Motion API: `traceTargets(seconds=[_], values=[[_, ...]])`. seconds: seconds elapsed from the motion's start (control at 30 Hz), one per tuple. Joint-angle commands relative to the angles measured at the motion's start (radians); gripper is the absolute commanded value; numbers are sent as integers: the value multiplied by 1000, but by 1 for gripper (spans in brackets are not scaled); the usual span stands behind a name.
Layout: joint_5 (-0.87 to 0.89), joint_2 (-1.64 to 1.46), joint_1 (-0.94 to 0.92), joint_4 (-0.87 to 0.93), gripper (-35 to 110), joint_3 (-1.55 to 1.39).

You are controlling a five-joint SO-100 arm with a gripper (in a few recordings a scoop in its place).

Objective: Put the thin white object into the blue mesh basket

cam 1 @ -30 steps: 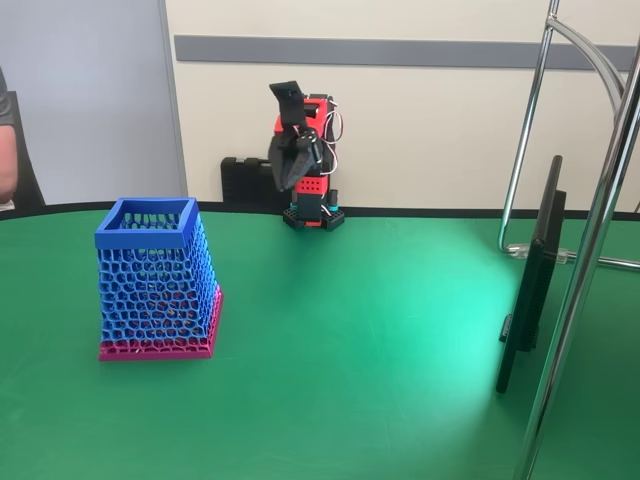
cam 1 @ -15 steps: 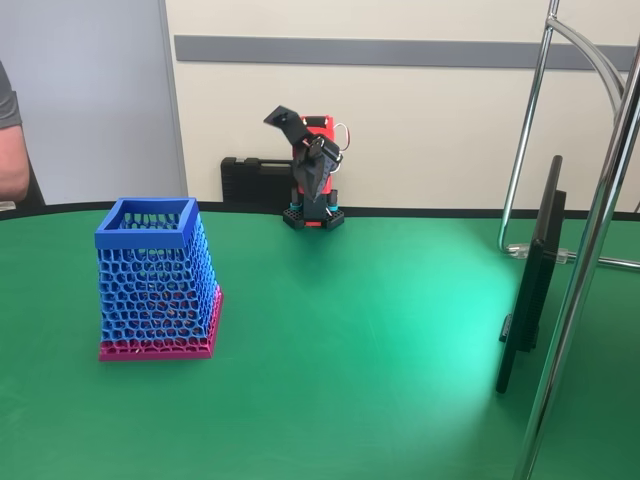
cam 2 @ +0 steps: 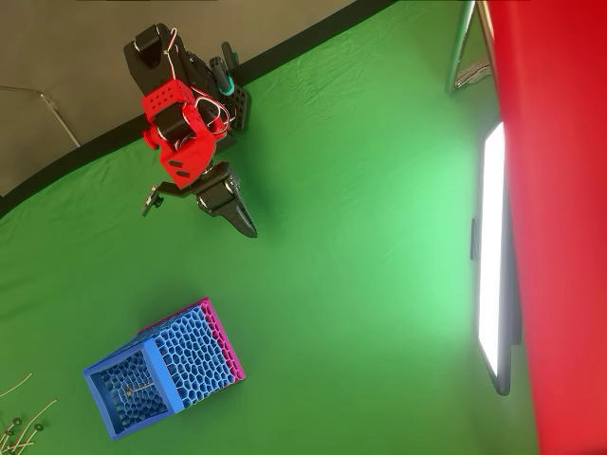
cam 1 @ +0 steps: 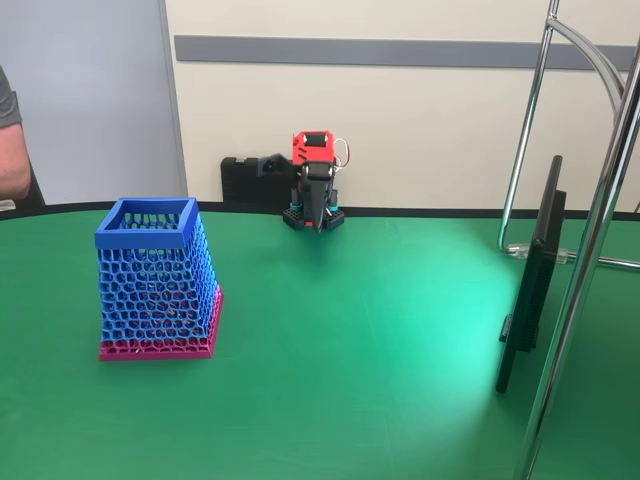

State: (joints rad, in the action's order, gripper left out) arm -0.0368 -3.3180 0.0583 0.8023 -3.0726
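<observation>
1. One basket [cam 1: 157, 280] stands upright on the table: blue honeycomb mesh, a solid blue square rim, a pink base. In the fixed view it sits at about 9 o'clock from the picture's middle; in the overhead view it is at about 7 o'clock [cam 2: 163, 368].
2. One thin white stick [cam 2: 138, 387] lies inside the basket, seen through the open top in the overhead view.
3. A few more thin pale sticks [cam 2: 21, 424] lie on the cloth at the lower left corner of the overhead view, well apart from the basket; their exact number is too small to tell.
4. One arm, red and black, sits folded at the table's far edge. Its gripper [cam 2: 245, 224] points down toward the cloth with the dark fingers pressed together and nothing between them; in the fixed view it hangs at 12 o'clock [cam 1: 319, 218].
5. One flat screen [cam 1: 535, 270] stands edge-on at 3 o'clock in the fixed view, beside chrome tubes [cam 1: 590, 250].
6. The table [cam 1: 360, 340] is covered in green cloth with a black rim.
7. Behind it are a cream wall with a grey strip, a black case [cam 1: 245, 182], and a person's arm [cam 1: 10, 140] at the left edge.
</observation>
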Motion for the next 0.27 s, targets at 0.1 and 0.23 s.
traceTargets(seconds=[0.1, 0.23], values=[[15, -6, -2, 6, 1, -11], [29, -6, 3, 60, 1, -11]])
